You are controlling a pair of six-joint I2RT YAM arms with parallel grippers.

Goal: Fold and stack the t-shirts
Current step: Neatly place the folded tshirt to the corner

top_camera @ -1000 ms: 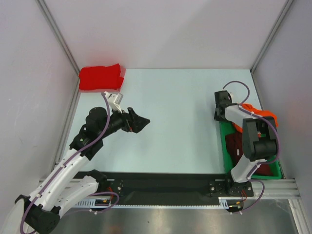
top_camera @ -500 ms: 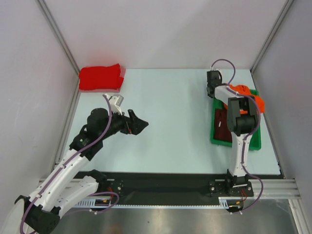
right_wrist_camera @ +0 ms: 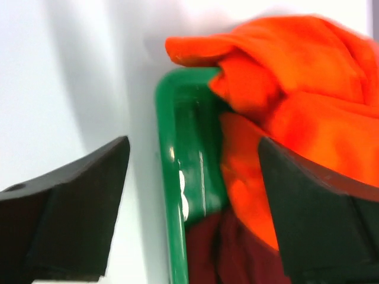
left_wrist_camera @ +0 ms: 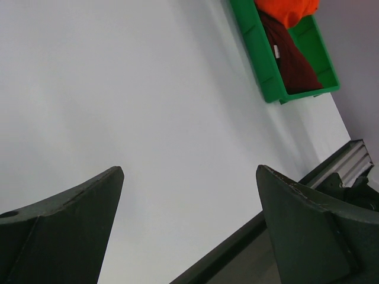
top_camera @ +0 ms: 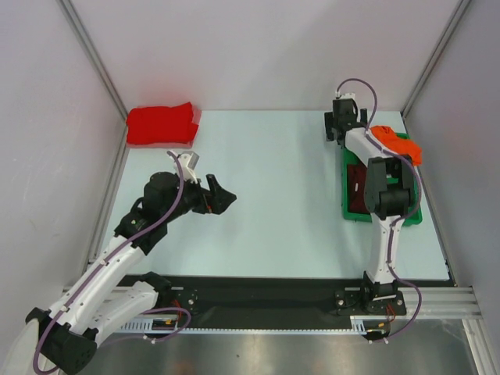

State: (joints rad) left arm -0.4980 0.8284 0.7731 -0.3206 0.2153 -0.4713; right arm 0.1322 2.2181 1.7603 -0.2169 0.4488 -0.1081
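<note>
A bright red t-shirt (top_camera: 160, 125) lies folded at the table's back left corner. An orange t-shirt (top_camera: 396, 144) (right_wrist_camera: 296, 89) is heaped at the far end of the green bin (top_camera: 383, 219) (right_wrist_camera: 177, 177), spilling over its rim. A dark maroon t-shirt (top_camera: 358, 187) (right_wrist_camera: 237, 254) lies in the bin below it. My right gripper (top_camera: 336, 134) (right_wrist_camera: 194, 142) is open at the bin's far left corner, its fingers either side of the rim, holding nothing. My left gripper (top_camera: 223, 197) (left_wrist_camera: 189, 171) hangs open over bare table at left of centre. The bin (left_wrist_camera: 254, 41) is far from it.
Grey walls and metal posts close in the table at the left, back and right. The black rail with both arm bases runs along the near edge (top_camera: 273, 293). The bin sits at the right side, close to the right wall.
My right arm has swung toward the back and the bin has slid back and left with it. The right jaws have opened. The left arm has barely moved.
</note>
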